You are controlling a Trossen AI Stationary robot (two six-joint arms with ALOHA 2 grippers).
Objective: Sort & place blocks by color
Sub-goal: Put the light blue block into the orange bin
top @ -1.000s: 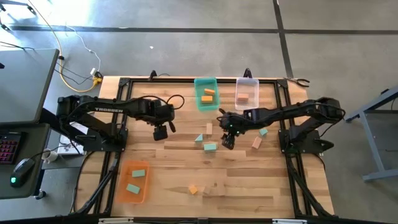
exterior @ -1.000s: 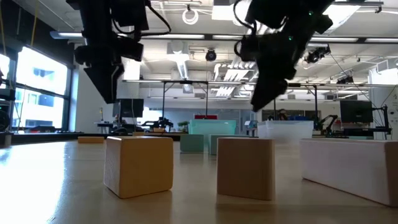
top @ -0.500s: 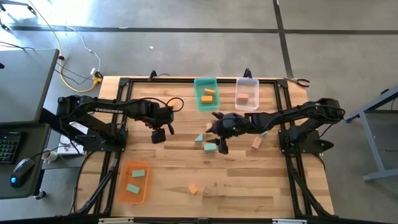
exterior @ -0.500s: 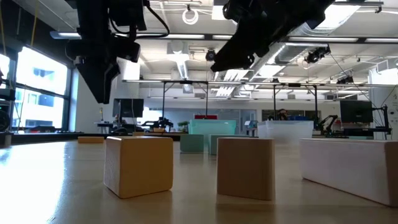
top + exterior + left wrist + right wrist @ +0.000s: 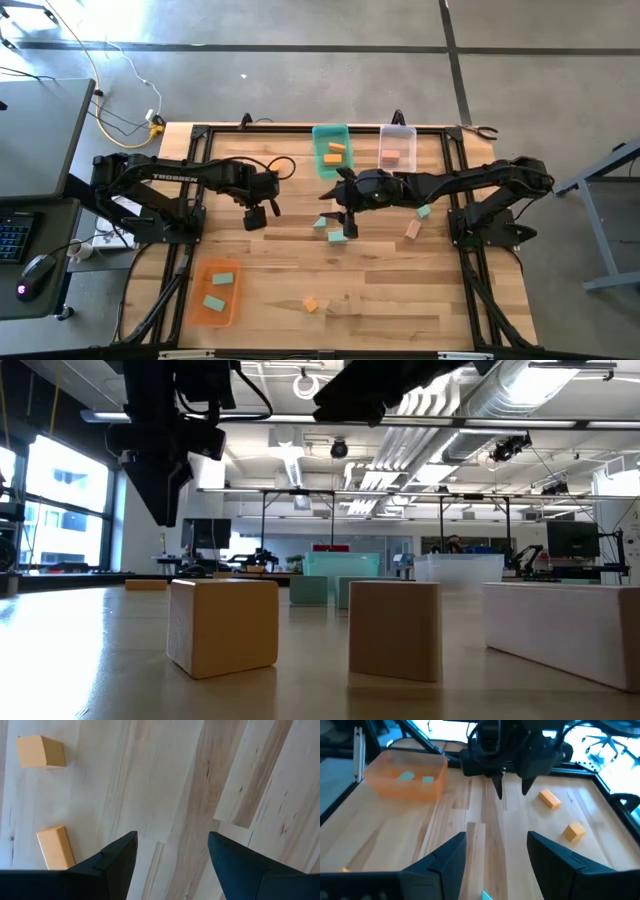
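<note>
Small blocks lie scattered on the wooden table. Two teal blocks [image 5: 322,222] [image 5: 335,237] sit mid-table, and a third teal block [image 5: 424,211] and a tan block [image 5: 412,229] lie further right. An orange block [image 5: 311,304] and a tan block [image 5: 330,307] rest near the front edge. My right gripper [image 5: 350,230] [image 5: 496,837] hovers open just right of the two mid-table teal blocks. My left gripper [image 5: 255,215] [image 5: 172,837] hangs open over bare wood, with two orange blocks [image 5: 40,751] [image 5: 55,847] lying beside it.
A teal bin [image 5: 332,150] holding orange blocks and a clear bin [image 5: 397,148] stand at the far edge. An orange bin [image 5: 215,291] [image 5: 407,782] with teal blocks sits near the front left corner. Bare wood lies between the arms and along the front right.
My right gripper has moved toward the table's left and risen, partly leaving the top of the low view, and now hangs by the two mid-table teal blocks. It stayed open. No block has moved.
</note>
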